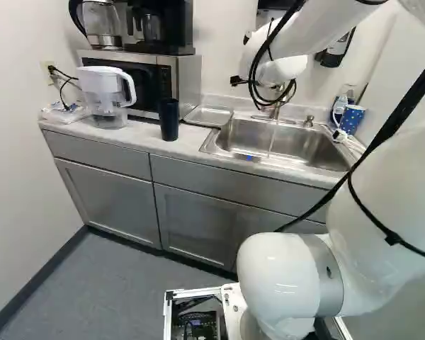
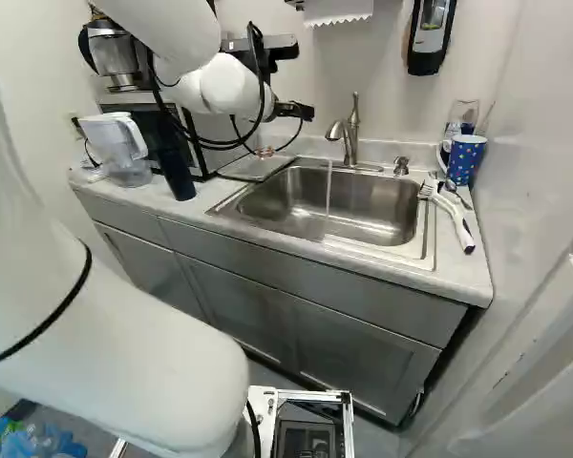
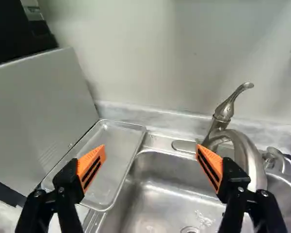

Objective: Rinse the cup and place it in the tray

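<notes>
A pale desk (image 1: pixel 190 146) ran along the wall above grey cabinets (image 1: pixel 106 202), with a grey-blue floor (image 1: pixel 92 283) in front. The dark cup (image 1: pixel 168 119) stood upright on the desk, near the front edge, between the microwave (image 1: pixel 145 71) and the sink (image 2: pixel 382 205). The metal tray (image 3: pixel 114 141) lay on the desk between the microwave and the sink, towards the back. Water (image 2: pixel 328 191) ran from the faucet (image 2: pixel 351 134) into the basin.

The end effector (image 2: pixel 267 151) was wide open above the sink area, its two orange-padded fingers well apart, and held nothing.

At the left of the left base view, a white-lidded pitcher (image 1: pixel 103 88) stood beside the microwave, which carried a kettle (image 1: pixel 100 21) and a coffee maker (image 1: pixel 156 25). On the sink's other side were a blue spotted mug (image 2: pixel 466 157) and, lying in front of it, a white brush (image 2: pixel 454 218). A paper towel (image 2: pixel 336 11) and a dispenser (image 2: pixel 430 33) hung on the wall above.
</notes>
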Controlling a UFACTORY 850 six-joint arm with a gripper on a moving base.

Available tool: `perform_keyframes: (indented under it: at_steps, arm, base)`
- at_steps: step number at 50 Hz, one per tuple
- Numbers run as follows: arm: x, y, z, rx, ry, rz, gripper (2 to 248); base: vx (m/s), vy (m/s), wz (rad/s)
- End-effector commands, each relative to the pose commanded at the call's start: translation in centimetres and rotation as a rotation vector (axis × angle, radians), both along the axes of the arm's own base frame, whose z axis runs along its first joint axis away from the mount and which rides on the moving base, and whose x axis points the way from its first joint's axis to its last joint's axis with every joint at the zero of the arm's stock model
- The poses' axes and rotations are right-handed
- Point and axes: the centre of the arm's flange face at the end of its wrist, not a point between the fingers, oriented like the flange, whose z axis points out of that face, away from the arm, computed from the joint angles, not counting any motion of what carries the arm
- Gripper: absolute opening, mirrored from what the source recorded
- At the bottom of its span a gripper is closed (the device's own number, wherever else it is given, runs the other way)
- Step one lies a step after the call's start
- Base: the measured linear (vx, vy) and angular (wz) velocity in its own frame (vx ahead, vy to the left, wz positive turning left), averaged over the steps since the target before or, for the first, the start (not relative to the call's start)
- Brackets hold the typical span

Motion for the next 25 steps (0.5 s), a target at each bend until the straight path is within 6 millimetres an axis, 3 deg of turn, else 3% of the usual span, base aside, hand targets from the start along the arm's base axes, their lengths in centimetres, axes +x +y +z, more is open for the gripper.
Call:
perform_keyframes:
  at_steps: [25]
  arm:
    - [-0.7, 0.1, -1.5, 0.024, 0.181, 0.000, 247]
  base:
    - [0.000, 0.000, 0.000]
